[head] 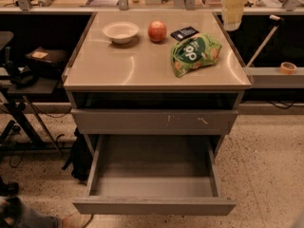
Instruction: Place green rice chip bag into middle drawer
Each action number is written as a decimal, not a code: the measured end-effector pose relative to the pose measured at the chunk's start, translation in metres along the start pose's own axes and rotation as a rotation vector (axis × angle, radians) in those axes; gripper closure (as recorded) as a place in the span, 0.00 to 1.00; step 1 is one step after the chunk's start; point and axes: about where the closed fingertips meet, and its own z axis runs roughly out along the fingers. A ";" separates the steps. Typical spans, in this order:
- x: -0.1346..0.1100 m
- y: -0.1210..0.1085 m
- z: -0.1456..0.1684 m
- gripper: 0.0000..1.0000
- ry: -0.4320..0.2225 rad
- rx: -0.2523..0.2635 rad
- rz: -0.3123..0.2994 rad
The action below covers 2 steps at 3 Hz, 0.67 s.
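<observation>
Pale yellow gripper high, well apart from green rice chip bag

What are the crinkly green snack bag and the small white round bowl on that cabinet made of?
The green rice chip bag looks like thin glossy plastic film: creased, slightly shiny. The white bowl looks matte, perhaps paper or plastic; unsure. The pale yellow gripper hangs near the cabinet's far right corner, touching neither.

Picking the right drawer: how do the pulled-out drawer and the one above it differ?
The middle drawer is pulled open, its plain front unmarked; the upper drawer is shut, with pale scratches on its front. Both are wide and grey-brown. The gripper hangs high behind the green rice chip bag, apart from it.
</observation>
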 end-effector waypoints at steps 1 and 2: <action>0.045 -0.026 0.005 0.00 -0.045 0.043 0.122; 0.045 -0.048 -0.014 0.00 -0.091 0.125 0.143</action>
